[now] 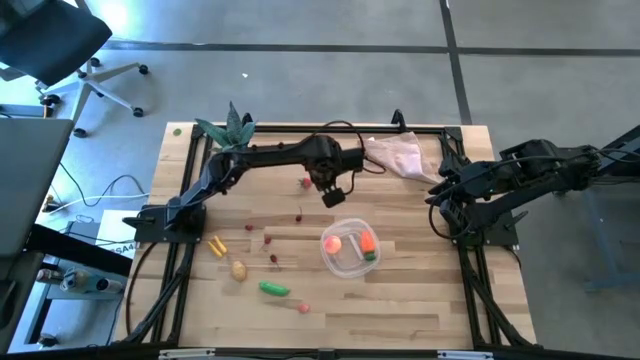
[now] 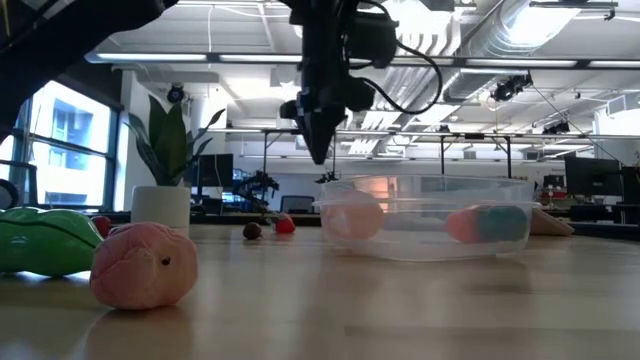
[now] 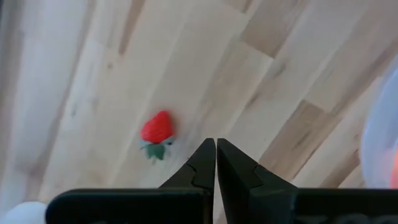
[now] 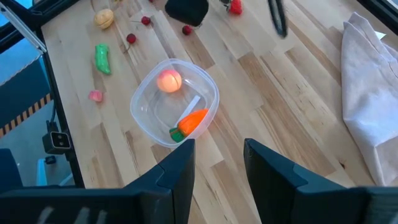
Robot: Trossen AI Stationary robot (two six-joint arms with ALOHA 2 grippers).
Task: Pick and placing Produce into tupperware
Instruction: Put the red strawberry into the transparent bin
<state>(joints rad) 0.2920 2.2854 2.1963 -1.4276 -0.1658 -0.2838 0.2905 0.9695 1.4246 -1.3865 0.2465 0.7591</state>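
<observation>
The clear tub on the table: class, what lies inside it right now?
Inside the clear tub lie a pink-red round piece and an orange carrot with a green top. The tub is see-through and lidless, so nothing inside looks covered.

Two black jointed arms on black frame rails. Left hand: tapered matte-black fingers, notched inner edges; black cable loops near wrist. Right hand: broad flat black fingers.
</observation>
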